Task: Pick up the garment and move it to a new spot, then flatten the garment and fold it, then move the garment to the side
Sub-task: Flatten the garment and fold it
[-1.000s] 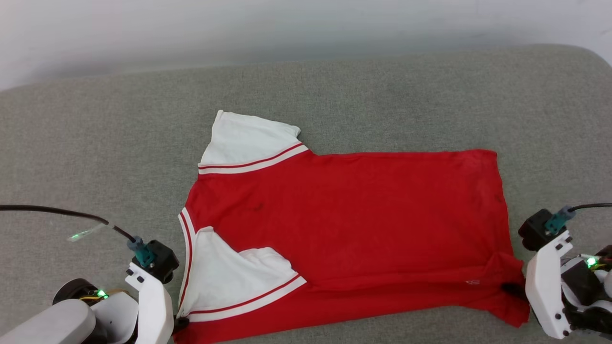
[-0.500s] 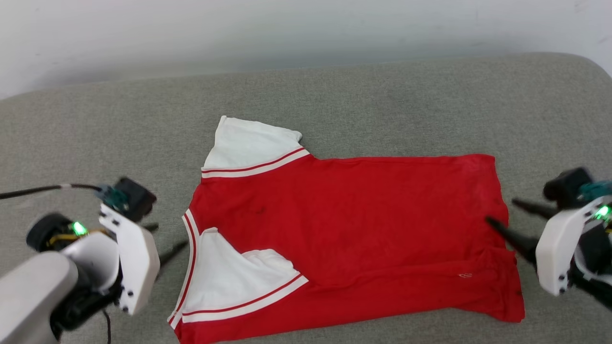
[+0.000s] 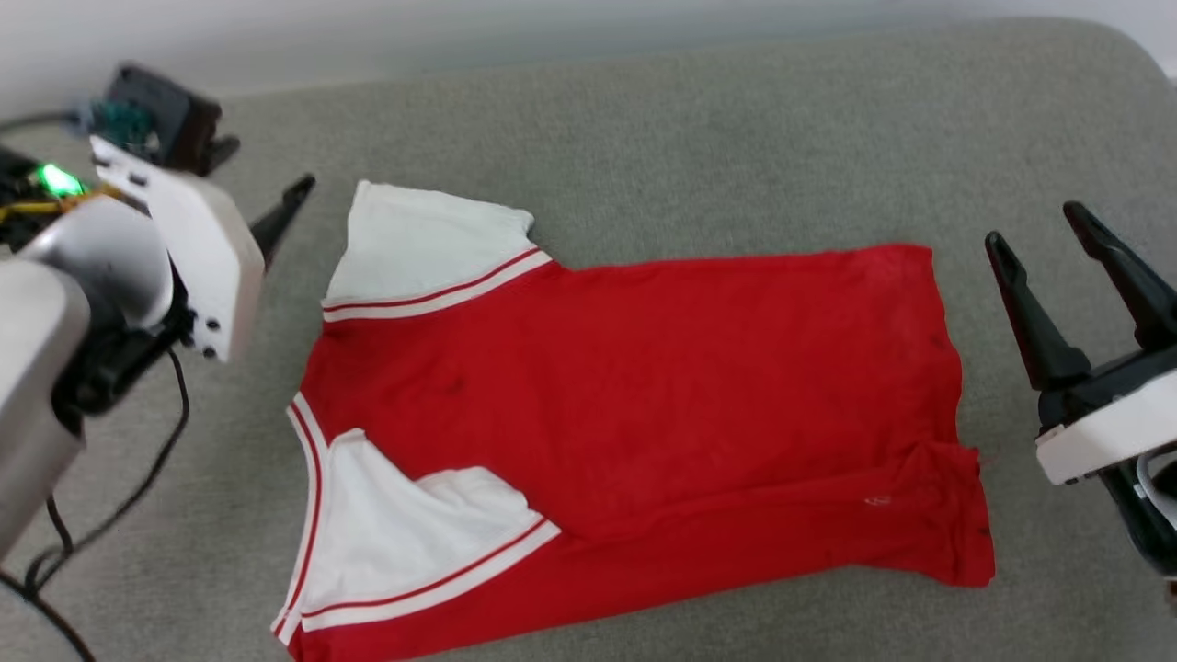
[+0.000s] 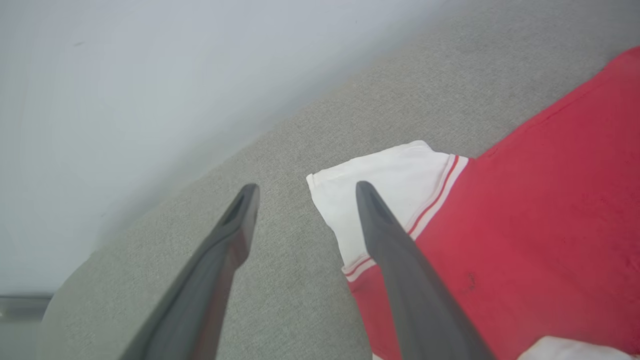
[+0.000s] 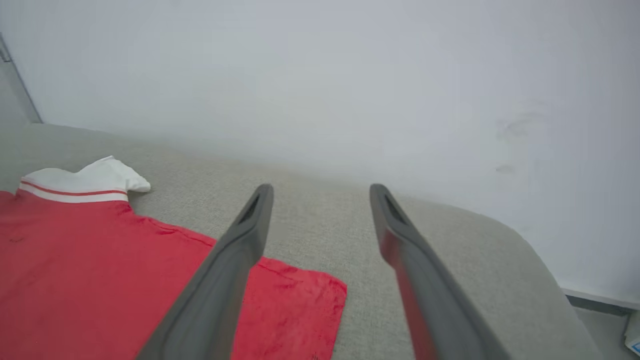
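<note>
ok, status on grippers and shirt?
Left gripper open by far sleeve; right gripper open off hem. Bright red soft-fabric T-shirt, white sleeves, spread on grey upholstered surface. Black cable near left arm, clear of shirt.

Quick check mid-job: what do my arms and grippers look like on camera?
Both the left gripper and the right gripper have two long, tapered dark fingers, each pair set on a white housing. The left arm has a pale grey forearm, a lit green light, a teal plug and black cables.
</note>
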`<state>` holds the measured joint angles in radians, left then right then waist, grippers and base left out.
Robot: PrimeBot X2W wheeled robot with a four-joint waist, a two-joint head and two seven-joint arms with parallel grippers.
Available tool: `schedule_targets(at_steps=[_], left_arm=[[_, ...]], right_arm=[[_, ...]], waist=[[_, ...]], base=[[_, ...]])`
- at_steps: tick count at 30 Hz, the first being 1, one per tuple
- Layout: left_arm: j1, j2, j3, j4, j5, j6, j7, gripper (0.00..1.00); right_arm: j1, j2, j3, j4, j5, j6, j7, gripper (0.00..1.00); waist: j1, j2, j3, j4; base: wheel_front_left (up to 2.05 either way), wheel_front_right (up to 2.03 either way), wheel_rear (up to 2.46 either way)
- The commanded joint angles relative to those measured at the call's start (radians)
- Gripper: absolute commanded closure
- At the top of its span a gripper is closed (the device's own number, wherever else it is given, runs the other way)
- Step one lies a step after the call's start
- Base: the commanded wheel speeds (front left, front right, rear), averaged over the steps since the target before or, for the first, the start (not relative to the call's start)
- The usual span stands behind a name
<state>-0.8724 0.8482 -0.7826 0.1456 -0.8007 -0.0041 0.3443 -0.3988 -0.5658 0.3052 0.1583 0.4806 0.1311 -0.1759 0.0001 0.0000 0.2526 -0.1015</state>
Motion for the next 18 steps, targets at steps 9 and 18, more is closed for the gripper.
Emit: schedule_targets(at_steps=[9,18], left_arm=[[-0.267,-0.035,0.015,0.118,-0.068,-0.063,0.273,0.00],[-0.413,-0.026,-0.049,0.181,-0.103,-0.092,0.589,0.00]], right_arm=[[0.185,0.209,-0.206,-0.251,-0.168,-0.001,0.037,0.00],[0.153,0.264,-0.184,-0.340,-0.200,-0.001,0.066,0.00]], waist=[[-0.0001,0.0000,0.186,-0.073],[-0.0001,0.0000,0.325,-0.133]], base=[[0.00,0.00,0.00],[0.00,0.00,0.00]])
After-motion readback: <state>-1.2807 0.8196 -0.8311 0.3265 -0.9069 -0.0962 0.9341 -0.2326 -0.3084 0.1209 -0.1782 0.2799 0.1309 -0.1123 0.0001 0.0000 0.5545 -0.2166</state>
